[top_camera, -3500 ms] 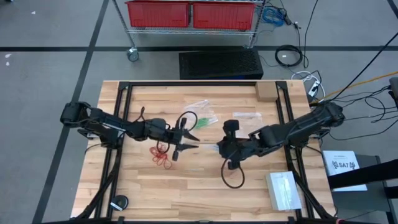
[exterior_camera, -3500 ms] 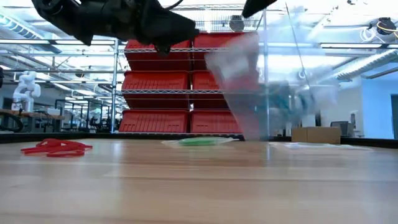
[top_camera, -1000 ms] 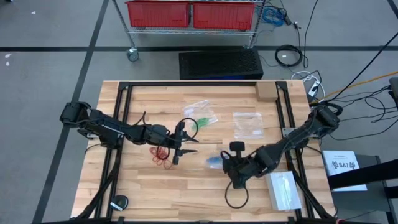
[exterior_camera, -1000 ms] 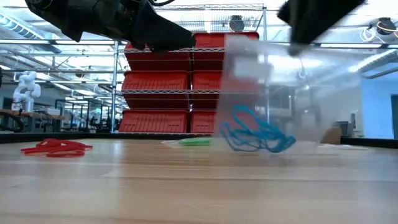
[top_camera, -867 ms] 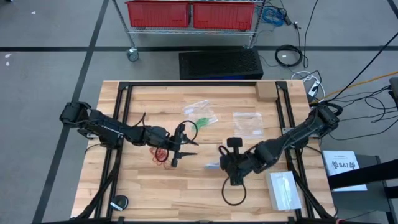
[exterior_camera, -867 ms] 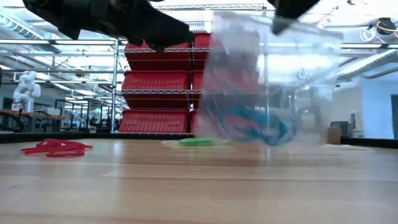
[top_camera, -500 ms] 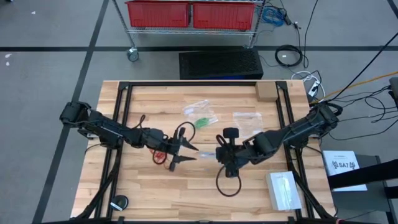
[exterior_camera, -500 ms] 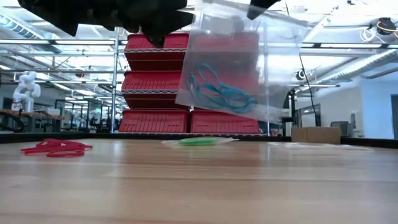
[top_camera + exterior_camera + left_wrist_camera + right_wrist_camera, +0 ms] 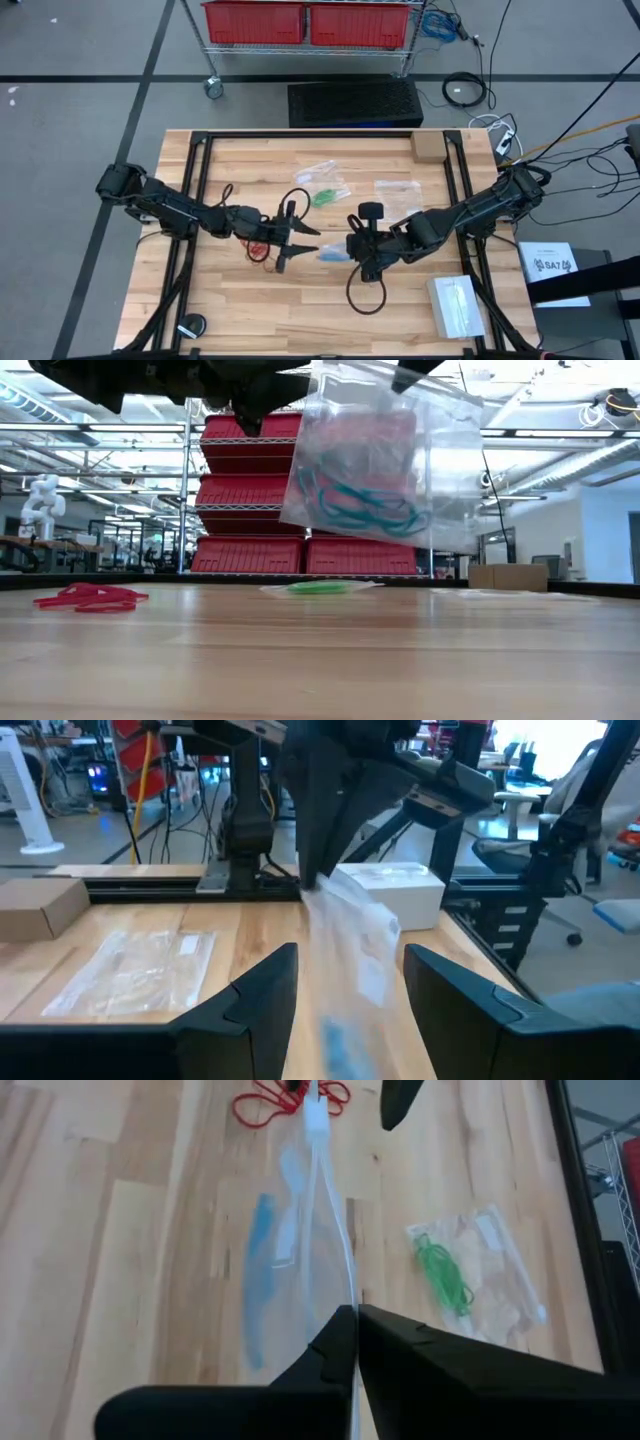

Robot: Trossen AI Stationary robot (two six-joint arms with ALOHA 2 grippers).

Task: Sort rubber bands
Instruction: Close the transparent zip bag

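A: Why is the right pincer (image 9: 352, 1320) pinching shut on the clear bag's (image 9: 385, 460) top edge?

B: So it is hanging clear of the desk (image 9: 320, 660), blue rubber bands (image 9: 355, 500) pooling inside. The left pincer (image 9: 300, 243) is waiting partly open, empty, just beside it; red bands (image 9: 90, 598) and green bands (image 9: 443, 1276) are lying on the desk.

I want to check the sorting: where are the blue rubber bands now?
The blue rubber bands are inside a clear bag held above the table's middle by the right gripper, near the left gripper.
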